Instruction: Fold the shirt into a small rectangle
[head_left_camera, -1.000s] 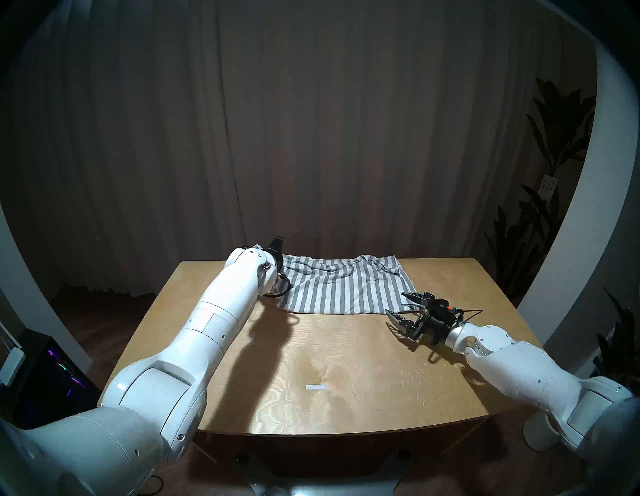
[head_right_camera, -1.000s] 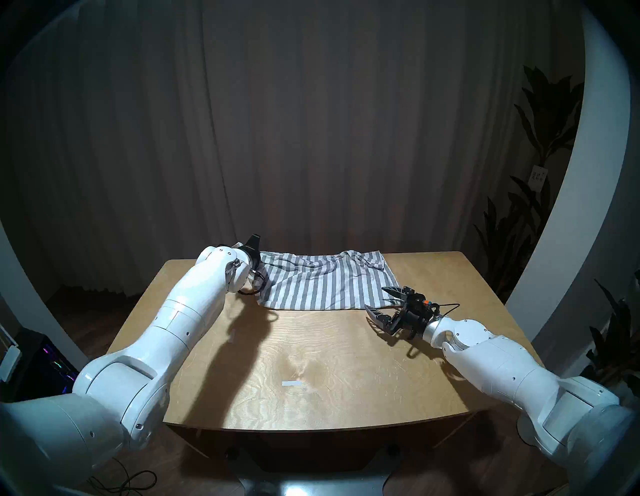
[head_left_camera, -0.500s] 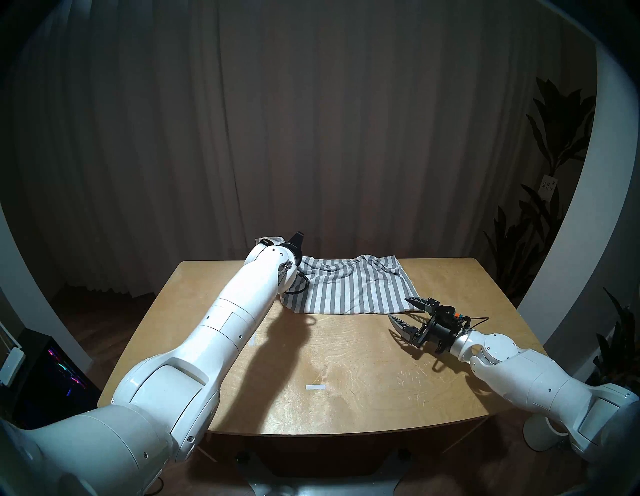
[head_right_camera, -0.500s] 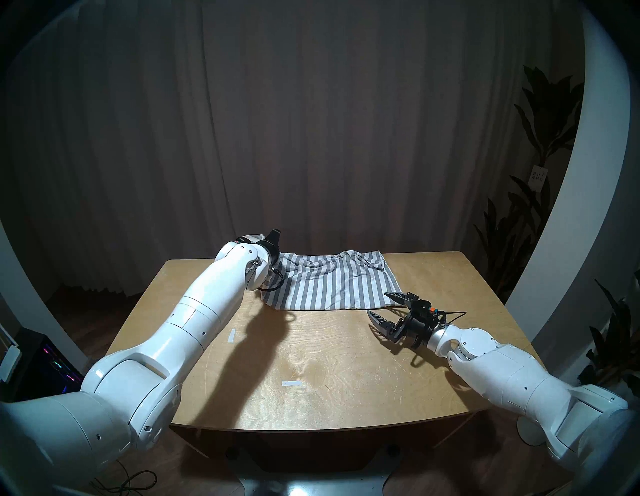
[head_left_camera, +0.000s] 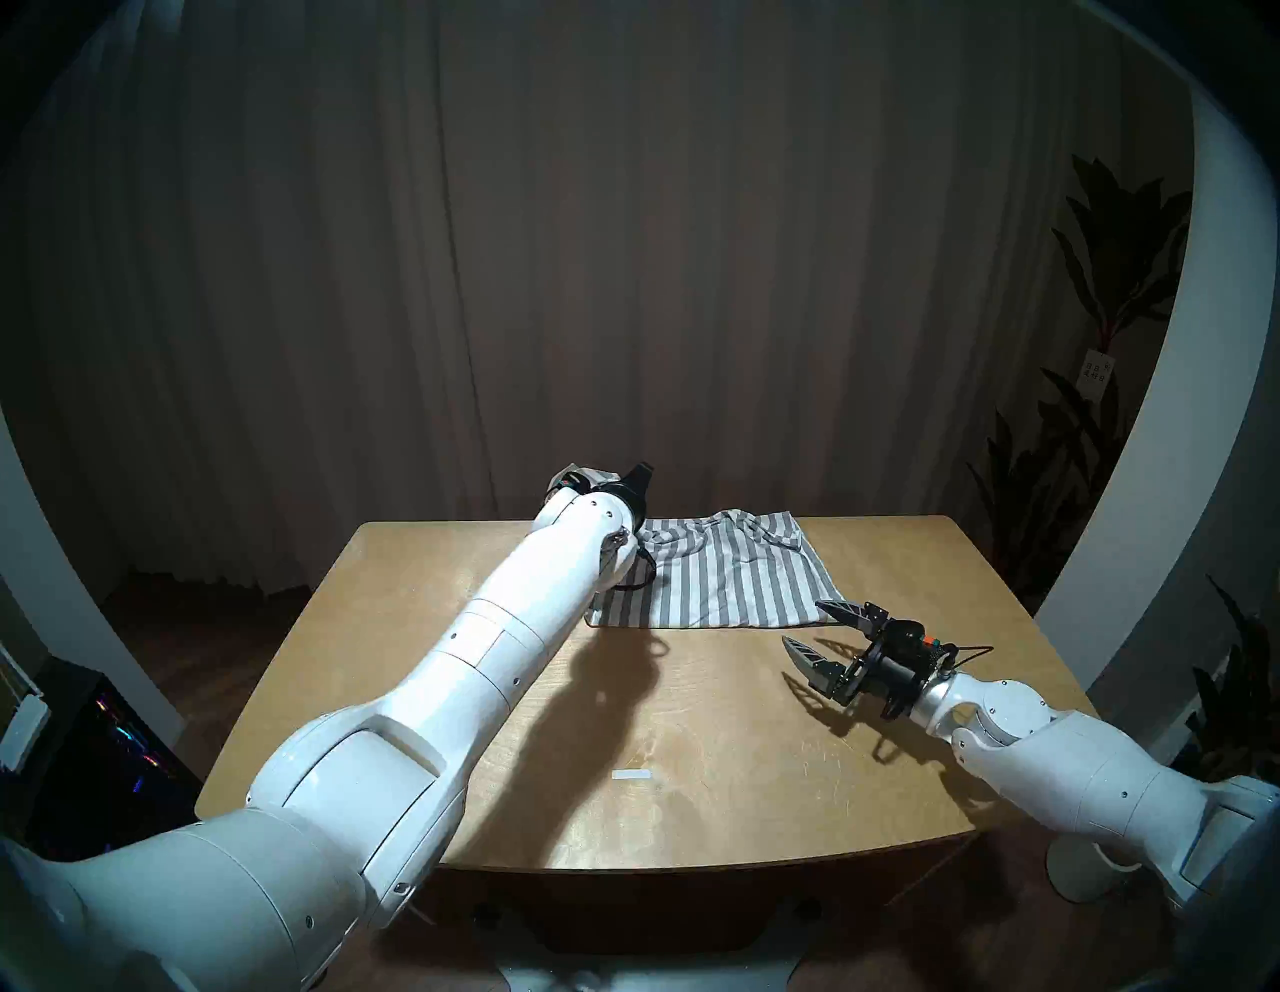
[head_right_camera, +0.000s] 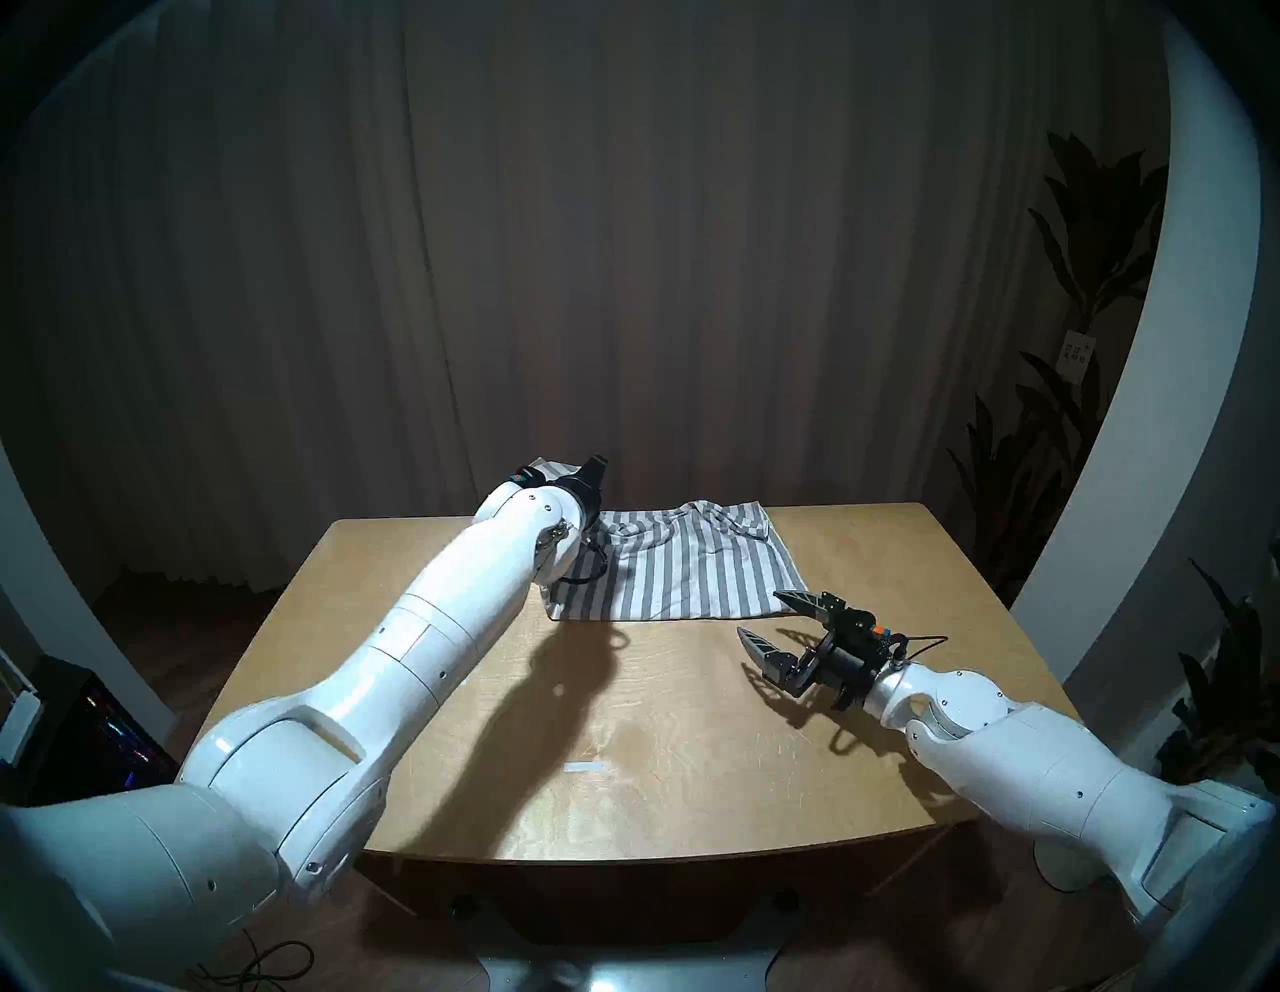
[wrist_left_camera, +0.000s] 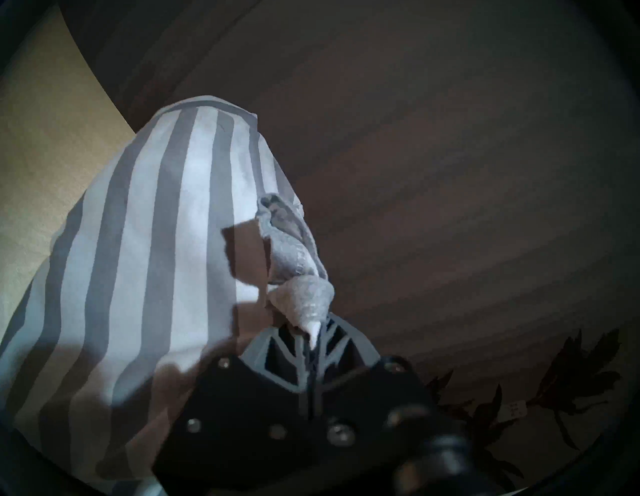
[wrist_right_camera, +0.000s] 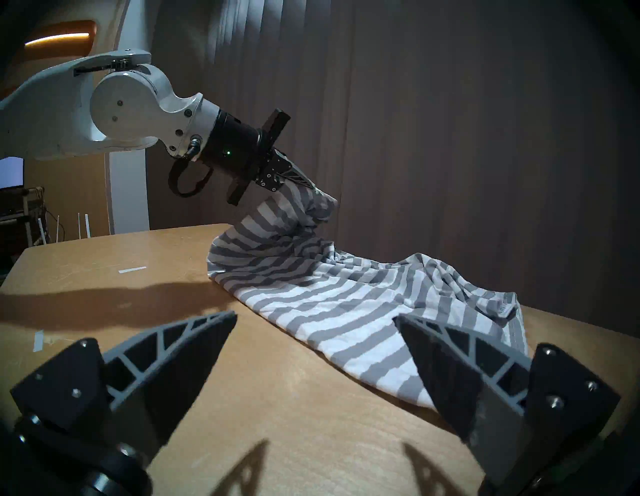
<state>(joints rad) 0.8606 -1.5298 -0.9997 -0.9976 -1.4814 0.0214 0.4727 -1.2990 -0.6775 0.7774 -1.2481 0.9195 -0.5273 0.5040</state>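
Observation:
The grey-and-white striped shirt (head_left_camera: 727, 582) lies on the far half of the table (head_left_camera: 692, 727), with its ribbed neckband (wrist_right_camera: 509, 304) bunched at the far right corner. My left gripper (wrist_right_camera: 311, 188) is shut on a twisted bunch of the shirt's left edge (wrist_left_camera: 298, 294) and holds it above the table's far edge, so the cloth hangs down from it in a slope. My right gripper (head_left_camera: 803, 621) stands open and empty just above the table. It points at the shirt's near right corner (wrist_right_camera: 398, 374), and its far finger (wrist_right_camera: 450, 374) overlaps that corner in the right wrist view.
A short strip of white tape (head_left_camera: 632, 774) lies on the table's near middle, and another strip (wrist_right_camera: 132, 269) shows in the right wrist view. A dark curtain hangs behind the table. Potted plants (head_left_camera: 1108, 415) stand to the right, and a lit computer case (head_left_camera: 125, 748) sits on the floor at the left.
My left arm has swung to the right and risen, carrying the shirt's left edge over the rest, so the cloth on the table is narrower. My right gripper has drawn back slightly, still open.

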